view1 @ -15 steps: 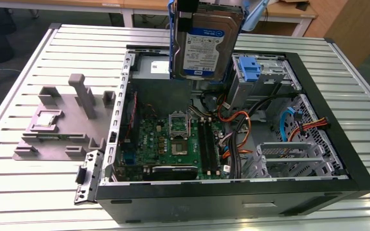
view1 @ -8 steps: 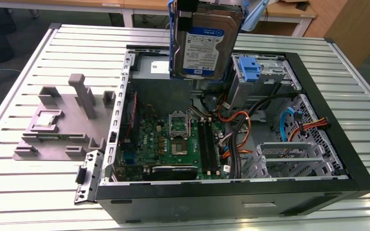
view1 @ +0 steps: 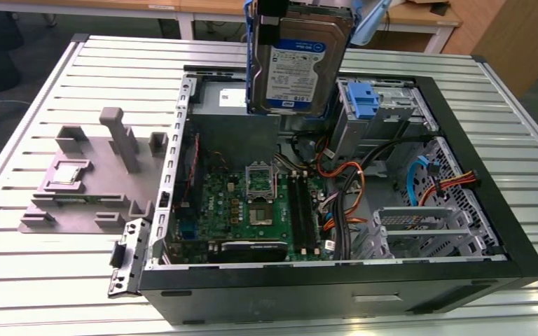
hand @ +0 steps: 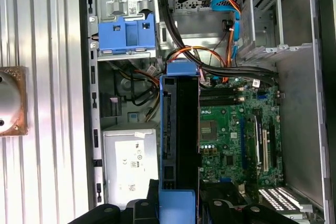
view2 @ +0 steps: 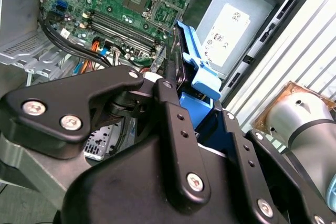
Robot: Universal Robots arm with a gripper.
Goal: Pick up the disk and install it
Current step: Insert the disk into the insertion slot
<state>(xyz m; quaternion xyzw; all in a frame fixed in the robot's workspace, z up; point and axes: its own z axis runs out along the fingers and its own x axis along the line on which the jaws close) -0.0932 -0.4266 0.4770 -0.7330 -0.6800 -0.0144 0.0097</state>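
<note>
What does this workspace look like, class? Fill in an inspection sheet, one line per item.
Surface: slatted metal table carrying an open computer case.
Job's things: disk in its blue bracket, held upright above the case; blue caddy sits inside the case.
Clutter: grey fixture block on the table, at the exterior view's left of the case.
Claw: claw shut on the disk.
Cables: orange, black and blue cables loose inside the case beside the motherboard.
Surroundings: wooden desks behind the table.
</note>
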